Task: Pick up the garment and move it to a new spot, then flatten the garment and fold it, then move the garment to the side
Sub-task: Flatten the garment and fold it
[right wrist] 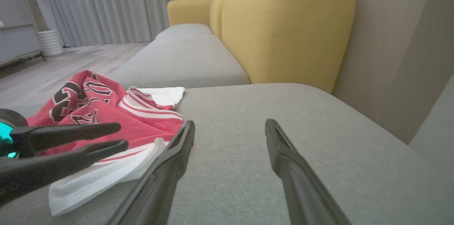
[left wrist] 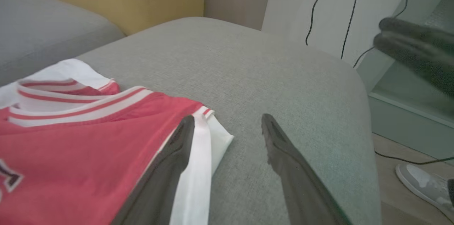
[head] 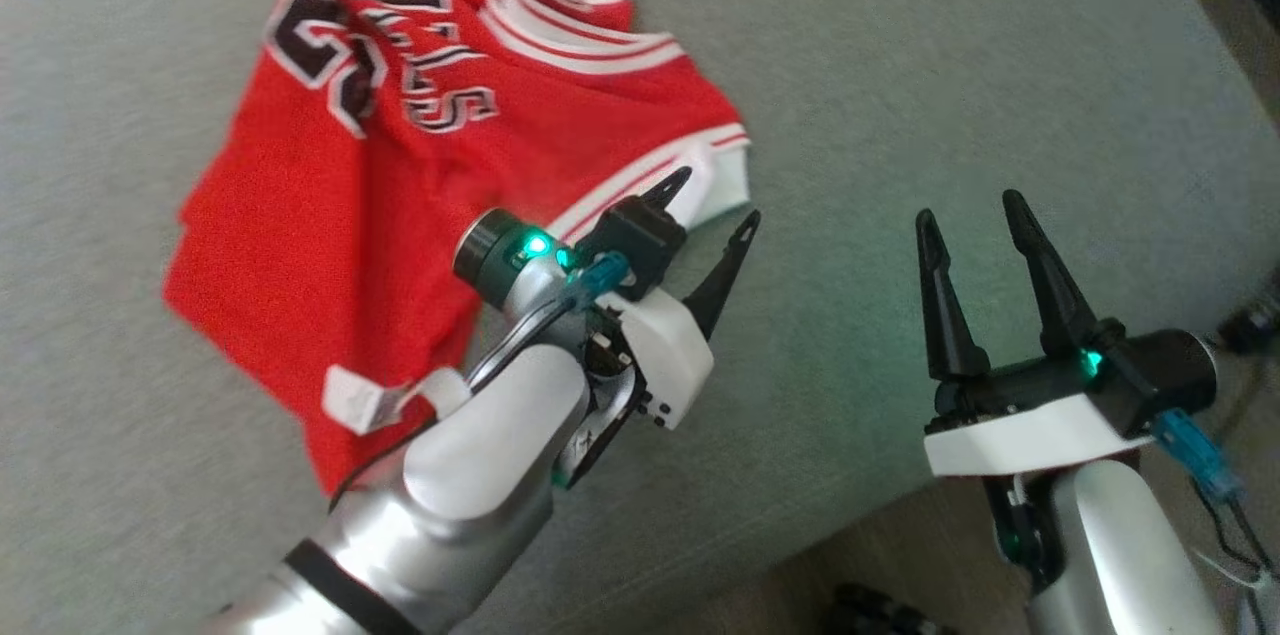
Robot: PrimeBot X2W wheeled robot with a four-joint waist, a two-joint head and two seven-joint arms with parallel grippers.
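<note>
Left claw [head: 718, 199] spread wide and empty at the white-hemmed corner of the red jersey [head: 330, 205] on the grey cushion [head: 900, 65], right claw [head: 968, 210] likewise parted nearby.

Red garment [right wrist: 149, 127] beside spread right gripper [right wrist: 230, 124]

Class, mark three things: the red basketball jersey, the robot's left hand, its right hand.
red basketball jersey [head: 330, 215], head view, plain red cloth near its middle.
left hand [head: 718, 195], head view, midway between its fingertips.
right hand [head: 968, 207], head view, midway between its fingertips.
</note>
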